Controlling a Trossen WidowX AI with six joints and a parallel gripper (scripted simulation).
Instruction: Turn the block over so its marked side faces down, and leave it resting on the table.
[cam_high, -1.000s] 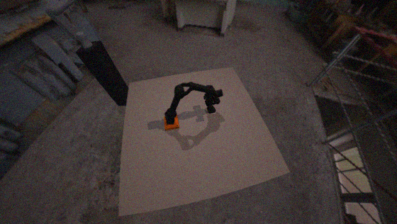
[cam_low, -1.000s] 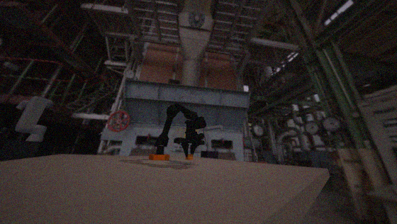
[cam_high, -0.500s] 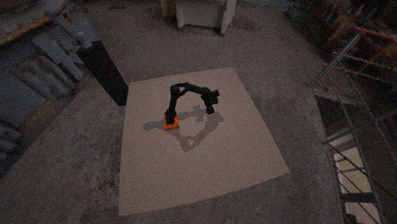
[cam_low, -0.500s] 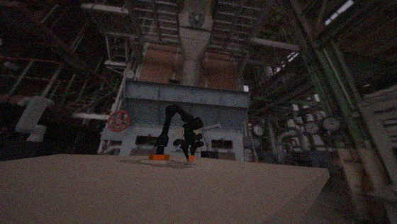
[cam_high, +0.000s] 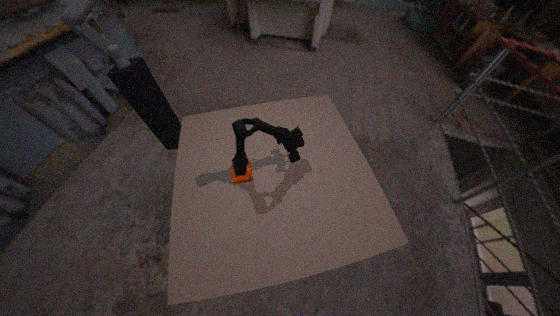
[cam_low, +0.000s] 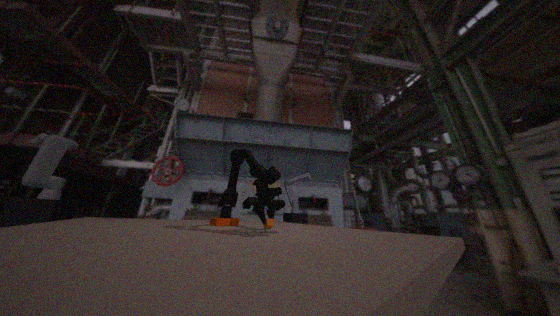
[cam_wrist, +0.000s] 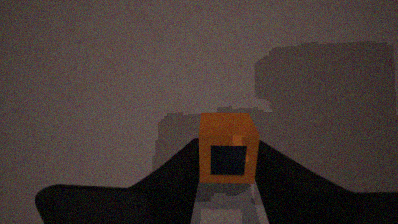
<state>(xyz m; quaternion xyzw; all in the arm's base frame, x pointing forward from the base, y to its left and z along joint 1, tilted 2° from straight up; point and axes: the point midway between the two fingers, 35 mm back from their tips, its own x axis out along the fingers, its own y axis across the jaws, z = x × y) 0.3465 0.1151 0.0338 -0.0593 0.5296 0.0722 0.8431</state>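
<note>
The block (cam_low: 270, 223) (cam_wrist: 225, 126) is small and orange, with a dark square marking on one side. In the wrist view it sits between the two black fingertips, marked side facing the camera and a plain side showing beyond it. My gripper (cam_low: 267, 224) (cam_wrist: 225, 145) is shut on the block, with a finger against each side. In the exterior view it points down and the block is very low over the table (cam_high: 280, 240) (cam_low: 200, 270); whether it touches cannot be told. In the top view the block is hidden behind the dark gripper (cam_high: 294, 158).
The arm's orange base (cam_high: 242, 177) (cam_low: 224, 221) stands on the table, left of the gripper in the top and exterior views. A tall black box (cam_high: 147, 102) stands by the table's far left corner. Arm shadows lie across the table top.
</note>
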